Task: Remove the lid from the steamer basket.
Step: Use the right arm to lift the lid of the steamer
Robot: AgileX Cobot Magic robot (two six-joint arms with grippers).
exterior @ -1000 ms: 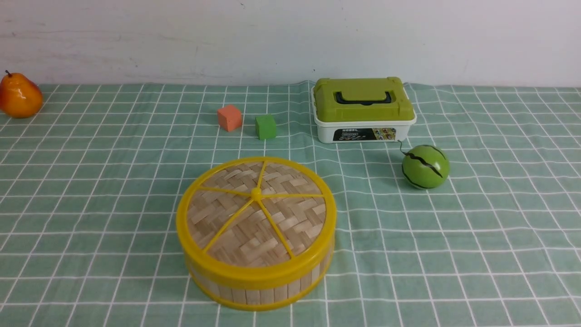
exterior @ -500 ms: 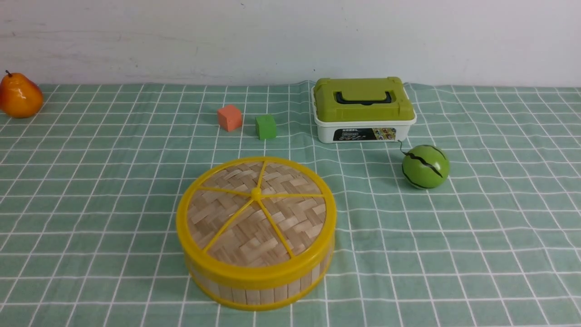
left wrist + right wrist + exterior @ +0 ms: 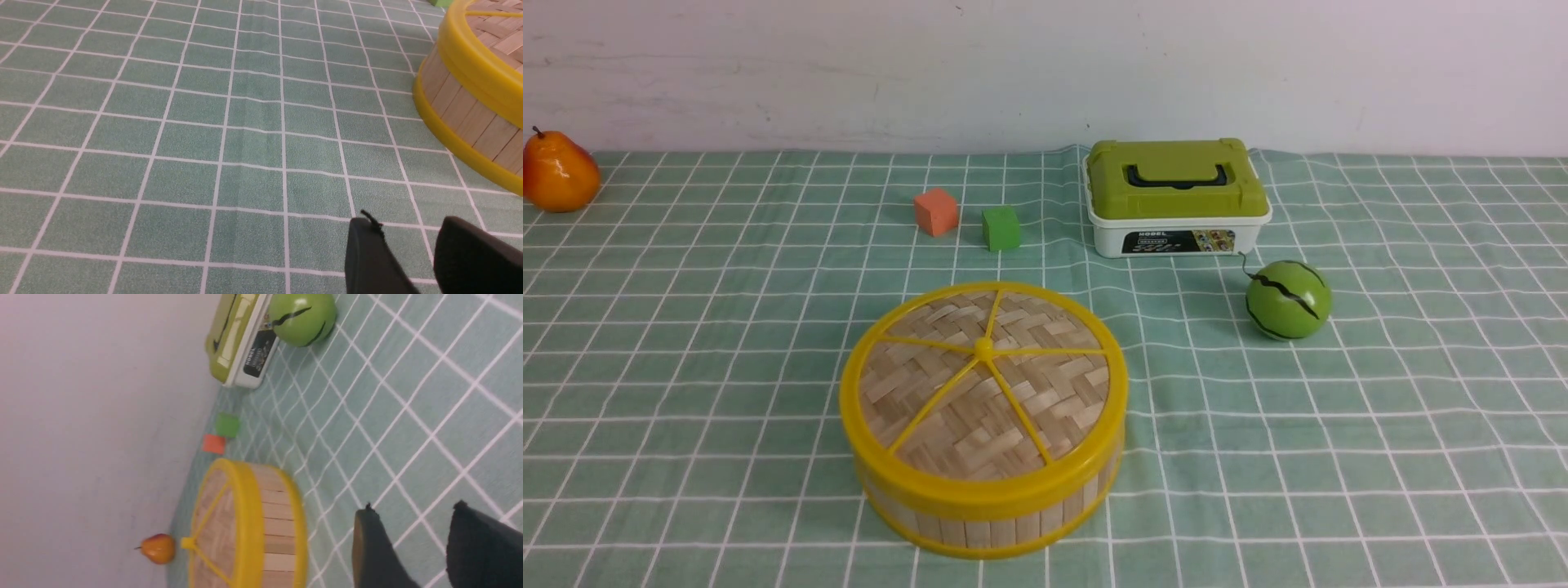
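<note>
The lid [image 3: 984, 384], a woven tan disc with a yellow rim and yellow spokes, sits flat on the steamer basket [image 3: 988, 518], a round tub with a wooden-slat wall, near the front middle of the cloth. Neither arm shows in the front view. In the left wrist view my left gripper [image 3: 406, 222] hovers open over bare cloth, the basket [image 3: 470, 118] off to one side of it. The right wrist view has my right gripper [image 3: 412, 508] open and empty above the cloth, with the basket [image 3: 278, 522] and lid [image 3: 212, 522] a short way off.
A white box with a green top [image 3: 1176, 196] stands at the back right, a green melon-like ball [image 3: 1288, 300] just in front of it. An orange cube [image 3: 935, 211] and a green cube [image 3: 1001, 228] lie behind the basket. An orange pear [image 3: 557, 172] sits far left.
</note>
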